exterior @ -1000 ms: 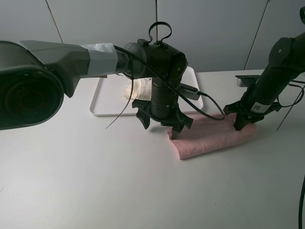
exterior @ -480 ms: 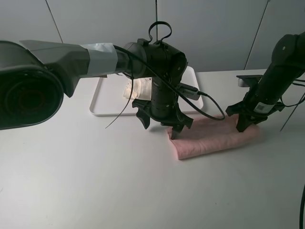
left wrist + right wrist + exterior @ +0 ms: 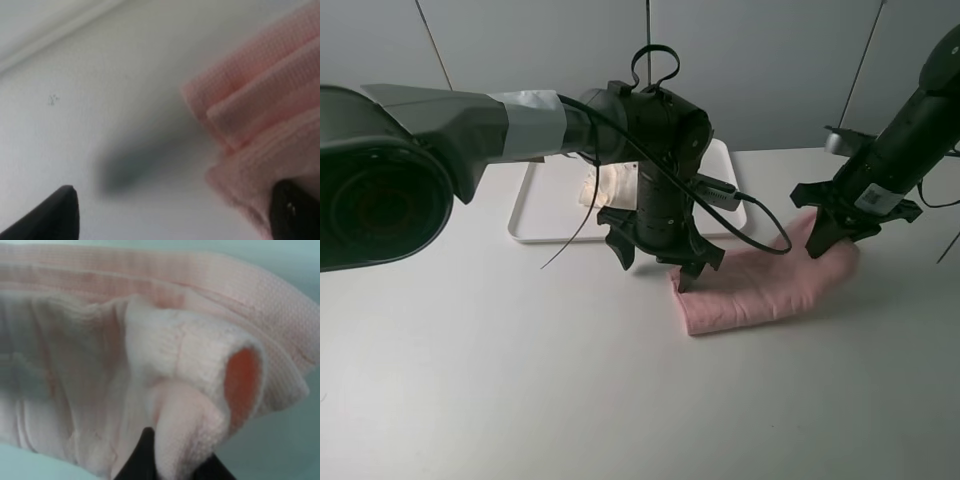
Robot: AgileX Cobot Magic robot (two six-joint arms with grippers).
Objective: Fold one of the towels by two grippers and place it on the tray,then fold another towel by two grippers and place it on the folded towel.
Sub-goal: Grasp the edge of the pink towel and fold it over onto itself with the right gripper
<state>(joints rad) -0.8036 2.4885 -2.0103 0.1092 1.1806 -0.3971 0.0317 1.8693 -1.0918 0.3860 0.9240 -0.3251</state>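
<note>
The pink towel (image 3: 760, 285) lies folded into a long strip on the white table, right of centre. My right gripper (image 3: 825, 238) is shut on its right end and holds that end raised off the table. The right wrist view shows the pink towel (image 3: 190, 370) bunched and pinched between the fingertips (image 3: 147, 457). My left gripper (image 3: 655, 265) stands open at the strip's left end. One of its fingers (image 3: 295, 210) is at the edge of the pink towel (image 3: 260, 120), the other over bare table. The cream towel (image 3: 610, 185) lies on the tray (image 3: 530, 215), partly hidden by the left arm.
The left arm reaches in from the left, close to the camera, and blocks much of the tray. A black cable (image 3: 750, 225) loops from the left wrist over the pink towel. Grey wall panels stand behind the table.
My right gripper has risen and moved back a little, lifting the pink towel's right end off the table. The left gripper has not moved.
</note>
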